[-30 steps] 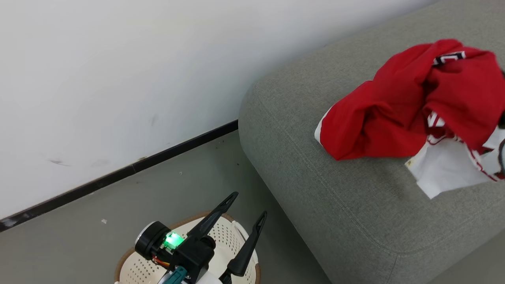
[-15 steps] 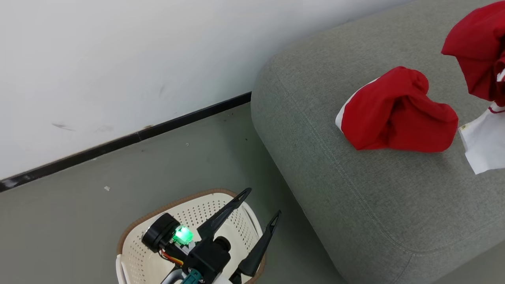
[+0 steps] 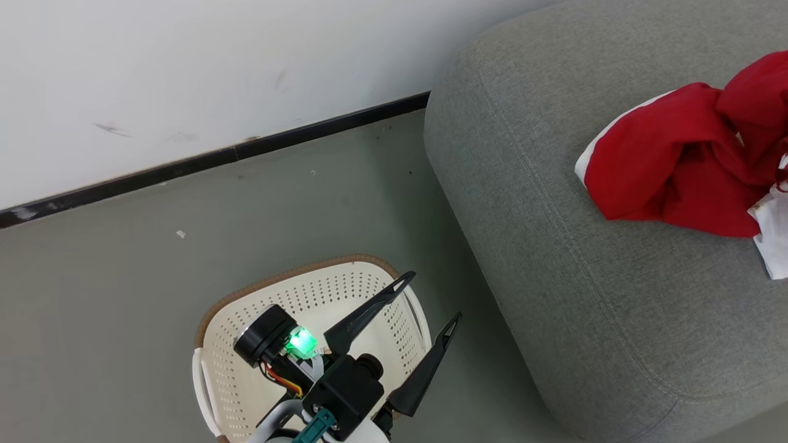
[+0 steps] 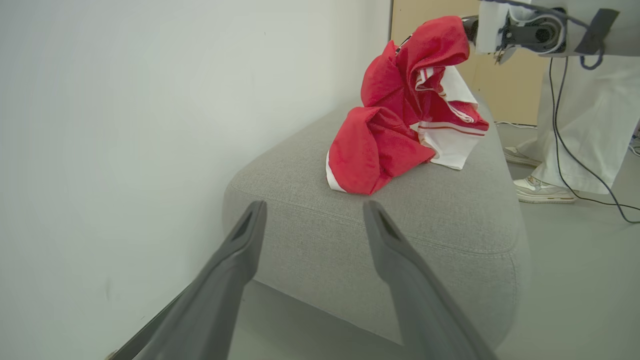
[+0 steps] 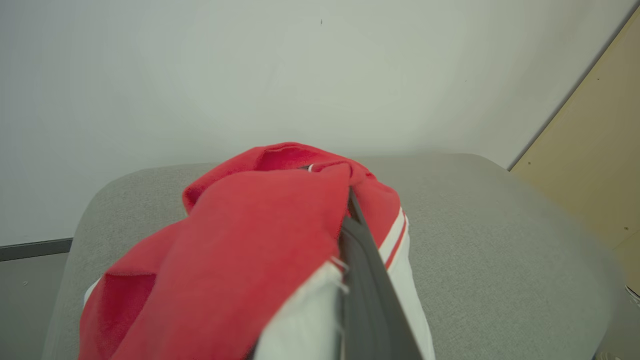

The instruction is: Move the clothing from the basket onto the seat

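The cream basket (image 3: pixel 295 277) stands on the floor left of the seat, and what shows of its inside is bare. My left gripper (image 3: pixel 433 297) hangs open over the basket's right rim; in the left wrist view it (image 4: pixel 314 207) points at the seat's near end. One piece of red clothing (image 3: pixel 652 166) (image 4: pixel 370 155) lies crumpled on the grey-green seat (image 3: pixel 554 258) (image 4: pixel 450 225). A second red and white garment (image 4: pixel 415 65) (image 5: pixel 250 235) hangs above it from my right gripper (image 4: pixel 467 22) (image 5: pixel 347 200), which is shut on it, its white lower part touching the seat (image 5: pixel 500 240).
A white wall (image 3: pixel 184 74) with a black skirting strip (image 3: pixel 215 157) runs behind the basket and seat. Grey floor (image 3: pixel 123 295) surrounds the basket. A person's legs in white trousers (image 4: pixel 590 130) stand beyond the seat's far end, with a black cable (image 4: pixel 575 165) trailing there.
The head camera has swung, so the basket shows more fully and the seat sits further right. The held garment, raised apart half a second ago, now hangs against the lying one. Left gripper stays open.
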Tool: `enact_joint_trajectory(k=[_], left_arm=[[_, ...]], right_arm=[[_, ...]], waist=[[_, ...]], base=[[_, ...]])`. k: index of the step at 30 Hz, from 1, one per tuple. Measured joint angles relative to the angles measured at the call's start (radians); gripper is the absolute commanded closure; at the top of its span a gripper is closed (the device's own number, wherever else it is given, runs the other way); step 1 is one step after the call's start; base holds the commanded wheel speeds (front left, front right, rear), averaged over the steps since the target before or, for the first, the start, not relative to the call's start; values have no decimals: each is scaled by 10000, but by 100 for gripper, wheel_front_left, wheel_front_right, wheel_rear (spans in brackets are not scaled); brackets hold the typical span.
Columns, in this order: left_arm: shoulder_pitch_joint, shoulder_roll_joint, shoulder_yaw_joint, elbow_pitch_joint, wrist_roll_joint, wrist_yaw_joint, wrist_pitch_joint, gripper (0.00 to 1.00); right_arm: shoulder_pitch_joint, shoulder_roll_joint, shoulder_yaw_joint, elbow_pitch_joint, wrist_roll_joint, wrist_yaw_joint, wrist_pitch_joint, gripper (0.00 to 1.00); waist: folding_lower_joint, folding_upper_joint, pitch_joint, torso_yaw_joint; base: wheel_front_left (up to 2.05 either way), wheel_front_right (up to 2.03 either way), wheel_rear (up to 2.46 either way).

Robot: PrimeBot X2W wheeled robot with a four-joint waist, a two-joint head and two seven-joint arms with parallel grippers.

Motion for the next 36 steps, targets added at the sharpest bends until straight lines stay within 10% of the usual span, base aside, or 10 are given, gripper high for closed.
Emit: enact_joint_trajectory(k=[24, 26, 27, 29, 36], left_arm=[[-1090, 31, -157, 113, 96, -610, 171, 0], [-1190, 38, -134, 224, 88, -658, 167, 0], [-1190, 38, -134, 224, 88, -658, 167, 0], [-1191, 36, -125, 324, 71, -688, 157, 0], [-1191, 31, -59, 495, -48, -700, -12, 0]], right_arm=[[48, 1630, -863, 934, -134, 0, -173, 100], [57, 1837, -840, 769, -155, 2, -174, 62], [57, 1837, -840, 769, -155, 2, -174, 62], [70, 1885, -838, 558, -165, 0, -174, 3], [536, 2057, -869, 58, -165, 2, -174, 0]], waist=[[0, 0, 1447, 686], [0, 0, 1443, 624], [0, 0, 1443, 624], [0, 0, 1412, 558], [0, 0, 1271, 414]], base=[[0, 0, 0], [0, 0, 0], [0, 0, 0], [0, 0, 0], [0, 0, 0]])
